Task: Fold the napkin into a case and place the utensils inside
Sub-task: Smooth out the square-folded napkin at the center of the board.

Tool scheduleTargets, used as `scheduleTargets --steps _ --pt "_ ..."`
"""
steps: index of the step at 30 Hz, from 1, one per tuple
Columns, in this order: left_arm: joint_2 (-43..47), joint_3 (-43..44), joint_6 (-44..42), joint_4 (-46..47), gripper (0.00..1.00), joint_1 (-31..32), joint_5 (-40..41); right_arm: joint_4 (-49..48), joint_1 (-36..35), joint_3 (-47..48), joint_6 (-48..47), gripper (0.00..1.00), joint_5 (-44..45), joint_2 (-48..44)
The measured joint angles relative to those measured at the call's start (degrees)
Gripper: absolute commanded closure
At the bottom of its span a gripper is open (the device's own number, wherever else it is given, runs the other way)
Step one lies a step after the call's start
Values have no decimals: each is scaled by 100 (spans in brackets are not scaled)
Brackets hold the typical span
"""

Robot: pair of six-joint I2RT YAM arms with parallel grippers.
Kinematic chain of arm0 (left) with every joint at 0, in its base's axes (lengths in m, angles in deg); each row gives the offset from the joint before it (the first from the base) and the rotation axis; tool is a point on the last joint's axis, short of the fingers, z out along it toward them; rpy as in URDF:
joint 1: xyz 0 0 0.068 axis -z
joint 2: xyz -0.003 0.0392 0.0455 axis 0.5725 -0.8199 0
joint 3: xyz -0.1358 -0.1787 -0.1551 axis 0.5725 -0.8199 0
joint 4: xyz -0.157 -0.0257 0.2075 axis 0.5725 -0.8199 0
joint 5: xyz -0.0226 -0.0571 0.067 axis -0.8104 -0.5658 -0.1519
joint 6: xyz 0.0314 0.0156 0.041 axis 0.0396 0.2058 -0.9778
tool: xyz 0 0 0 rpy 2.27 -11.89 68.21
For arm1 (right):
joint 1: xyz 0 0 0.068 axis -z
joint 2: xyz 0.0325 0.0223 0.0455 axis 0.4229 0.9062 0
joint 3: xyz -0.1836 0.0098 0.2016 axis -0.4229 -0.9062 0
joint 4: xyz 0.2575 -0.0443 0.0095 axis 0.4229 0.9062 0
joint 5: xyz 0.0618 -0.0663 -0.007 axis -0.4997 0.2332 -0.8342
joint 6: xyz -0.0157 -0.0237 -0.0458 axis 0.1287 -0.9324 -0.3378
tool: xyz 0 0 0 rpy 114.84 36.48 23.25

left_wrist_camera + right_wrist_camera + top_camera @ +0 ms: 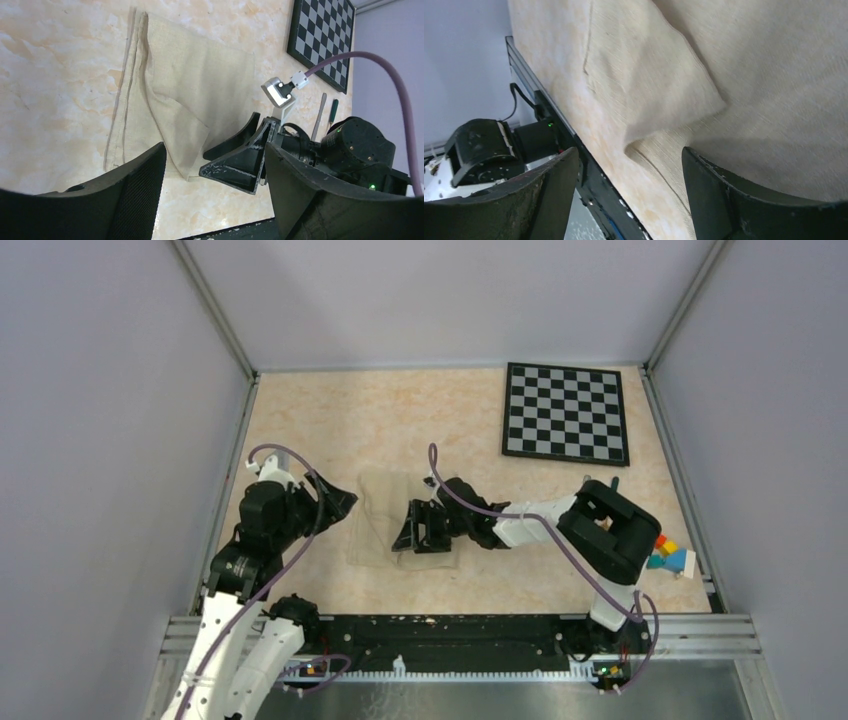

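**Both grippers spread, napkin half-folded mid-bench**

Napkin (pixel 378 512) lies flat in the middle of the bench, slightly toward the left edge and the near edge. It is not a pouch yet. The left wrist view shows one corner flap turned over onto the cloth as a slanted triangular layer, and doubled edges run along the side facing the left edge. The right wrist view shows the same flap, its pointed corner lying on the lower layer with a soft crease beside it.

Left gripper (pixel 338 498) sits at the napkin's left side with its fingers (pixel 142 192) wide apart and nothing between them. It is just beside the cloth and not on it.

Right gripper (pixel 410 528) reaches in from the right edge, low over the napkin's near-right part. Its jaws are apart too and nothing is pinched; the cloth's edge, bare bench and the black rail show in the gap. Cannot tell whether the fingertips touch the cloth.

Utensils (pixel 320 115) show best in the left wrist view: one pale slim piece and one dark one side by side, on the bare bench toward the right edge, just near of the checkerboard (pixel 566 412). The right arm mostly hides them, and they lie well apart from the napkin.

The checkerboard lies in the far right corner. Small coloured blocks (pixel 668 555) sit against the right edge, toward the near right corner, beside the right arm's elbow.
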State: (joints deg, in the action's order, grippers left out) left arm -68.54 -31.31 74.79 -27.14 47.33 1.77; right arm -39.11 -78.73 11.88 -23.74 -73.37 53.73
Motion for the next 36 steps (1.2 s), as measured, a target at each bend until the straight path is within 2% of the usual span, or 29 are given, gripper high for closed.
scheduleTargets --steps 6,9,12,18,26,31,33,34,36 --pt "-59 -11 -7 42 22 0 -85 -186 -11 -282 101 28 61 -50" --pt "-59 -11 -11 46 22 0 -103 -254 -11 -280 111 42 74 -31" --pt "-59 -11 -13 55 22 0 -107 -350 -11 -190 157 51 31 160" --pt "-59 -11 -22 63 22 0 -125 -409 -35 302 317 53 -83 662" --pt "-55 -9 -52 63 23 0 -122 317 -527 1742 -396 48 358 1008" --pt "33 35 -48 15 22 0 -92 326 -881 3163 -1084 44 74 1882" --pt "109 92 -48 -13 20 0 -26 160 -933 3571 -1130 36 -417 2256" --pt "166 142 -52 -42 19 0 7 94 -955 3589 -1128 31 -610 2306" --pt "238 205 -72 -50 18 0 31 22 -960 3381 -1167 27 -813 2232"
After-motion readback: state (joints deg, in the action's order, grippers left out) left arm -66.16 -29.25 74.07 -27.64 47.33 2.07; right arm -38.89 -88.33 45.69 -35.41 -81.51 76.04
